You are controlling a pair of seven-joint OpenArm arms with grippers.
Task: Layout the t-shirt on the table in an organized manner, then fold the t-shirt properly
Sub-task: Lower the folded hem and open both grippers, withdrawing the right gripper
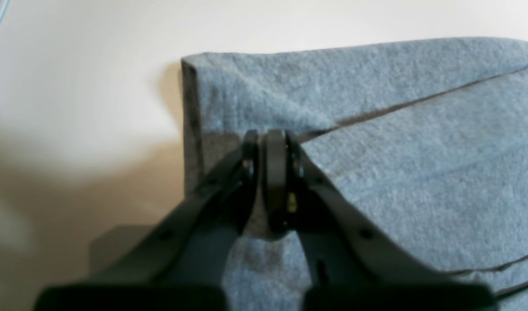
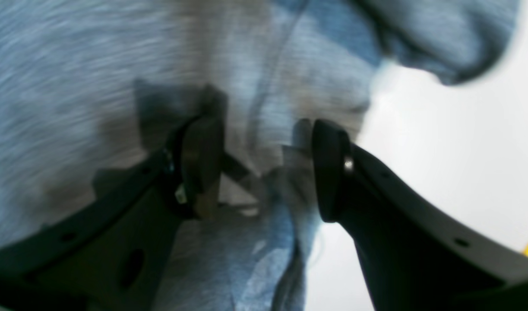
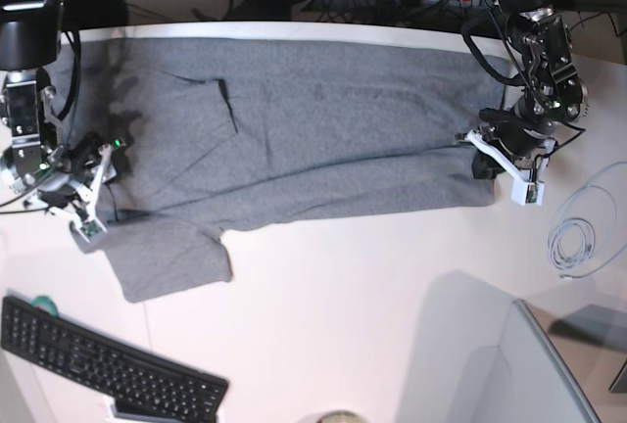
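Shirt (image 3: 294, 129) spread on table (image 3: 372, 305), far side from keyboard (image 3: 108, 359); one long fold in. Left claw (image 1: 272, 142) clamped on shirt's folded edge. Right claw (image 2: 264, 168) apart at neckline. Sleeve still out; further folds remain.

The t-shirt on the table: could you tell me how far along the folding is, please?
Done: the t-shirt lies spread wide on the table. In hand: the left gripper is shut on its edge, and the right gripper stands open over the cloth. Left: one sleeve juts out below; only one long fold shows.
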